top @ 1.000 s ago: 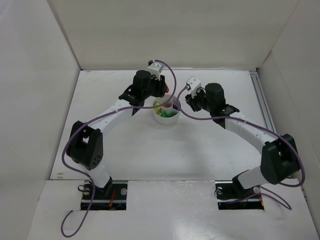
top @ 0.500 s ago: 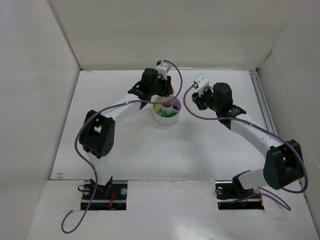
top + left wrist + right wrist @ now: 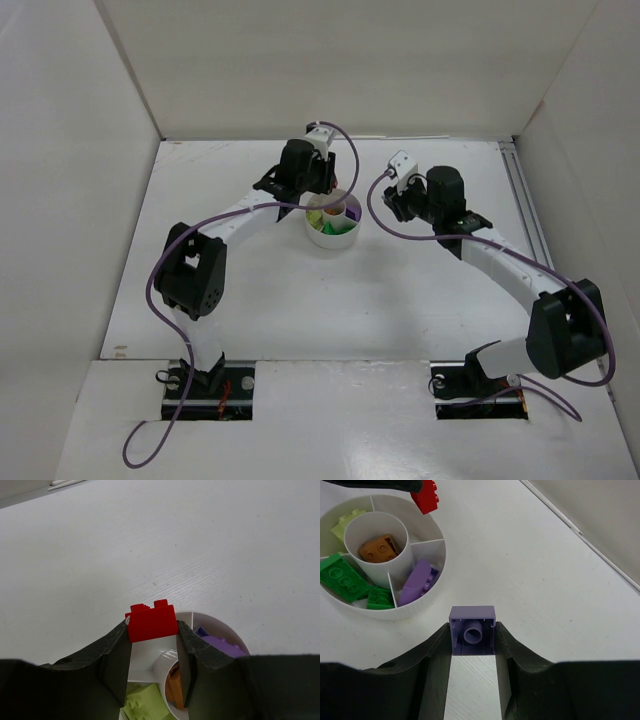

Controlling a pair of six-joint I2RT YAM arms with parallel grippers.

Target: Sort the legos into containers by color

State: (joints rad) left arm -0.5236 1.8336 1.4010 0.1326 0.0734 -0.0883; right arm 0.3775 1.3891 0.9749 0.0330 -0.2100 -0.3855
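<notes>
The round white dish stands mid-table, between the two grippers. My left gripper is shut on a red brick and holds it above the dish's far rim, over an empty wedge. My right gripper is shut on a light purple brick, underside towards the camera, above bare table just right of the dish. The centre well holds an orange-brown brick. The wedges hold dark green bricks, a lime brick and purple bricks.
White walls enclose the table on the left, back and right. A metal rail runs along the table's right edge. Purple cables loop from both wrists over the area near the dish.
The left arm has lowered its gripper, holding the red brick, over the dish's far rim. The right gripper has stayed to the right of the dish.
</notes>
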